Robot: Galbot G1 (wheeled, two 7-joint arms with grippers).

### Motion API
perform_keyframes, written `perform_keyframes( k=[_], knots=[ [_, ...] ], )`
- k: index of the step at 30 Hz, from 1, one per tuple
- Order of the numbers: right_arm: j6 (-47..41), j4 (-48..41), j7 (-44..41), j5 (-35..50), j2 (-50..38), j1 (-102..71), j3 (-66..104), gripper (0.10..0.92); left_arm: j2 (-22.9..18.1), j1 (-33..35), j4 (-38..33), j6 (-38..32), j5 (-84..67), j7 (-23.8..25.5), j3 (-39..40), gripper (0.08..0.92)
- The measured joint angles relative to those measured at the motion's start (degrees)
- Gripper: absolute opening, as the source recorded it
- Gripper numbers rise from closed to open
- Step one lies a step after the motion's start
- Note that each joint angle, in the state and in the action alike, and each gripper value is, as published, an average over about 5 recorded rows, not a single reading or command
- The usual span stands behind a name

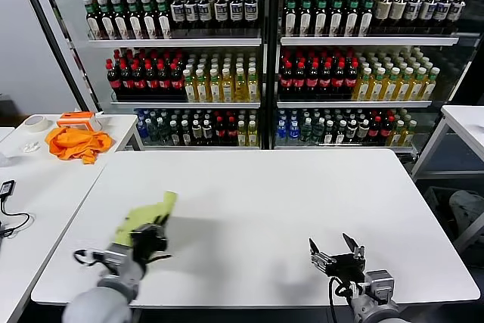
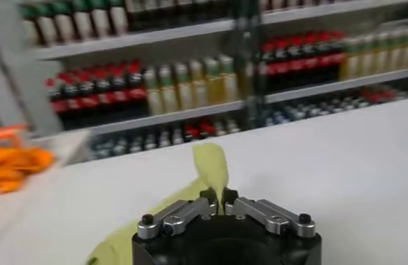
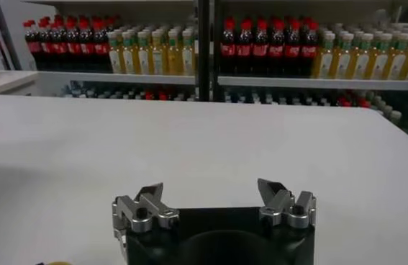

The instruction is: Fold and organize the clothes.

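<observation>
One white table (image 1: 249, 209) fronts bottle-filled coolers (image 1: 261, 58); side table (image 1: 45, 187) left.

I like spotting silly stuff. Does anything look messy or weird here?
Yes. The T-shirt is bunched up, pinched in the shut left gripper, not laid flat. On the side table, an orange cloth lies crumpled. The right gripper is open, holding nothing.

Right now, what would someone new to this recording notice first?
Probably the yellow-green T-shirt, bunched up and pinched in the left gripper, whose jaws are shut on it at the near left of the white table. Next, the right gripper at the near right edge, jaws wide open and holding nothing. Behind them, the drink shelves packed with bottles fill the background, and an orange cloth lies on the side table to the left.
</observation>
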Motion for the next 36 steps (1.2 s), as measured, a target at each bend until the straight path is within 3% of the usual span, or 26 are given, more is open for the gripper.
perform_keyframes(
  k=[12, 23, 36],
  knots=[
    [0.3, -0.1, -0.3, -0.6, 0.7, -0.5, 0.4, 0.823, -7.2, -5.3, 3.1, 0.3, 2.8, -0.5, 11.1, 0.127],
    [0.3, -1.0, -0.9, -1.4, 0.9, 0.3, 0.3, 0.823, -10.0, -9.0, 4.6, -2.6, 0.7, -1.4, 15.4, 0.426],
    [-2.1, -5.3, -2.5, 2.4, 4.4, 9.0, -7.9, 0.823, -1.8, -6.0, 1.0, -9.4, 4.0, 2.3, 3.6, 0.785]
  ],
)
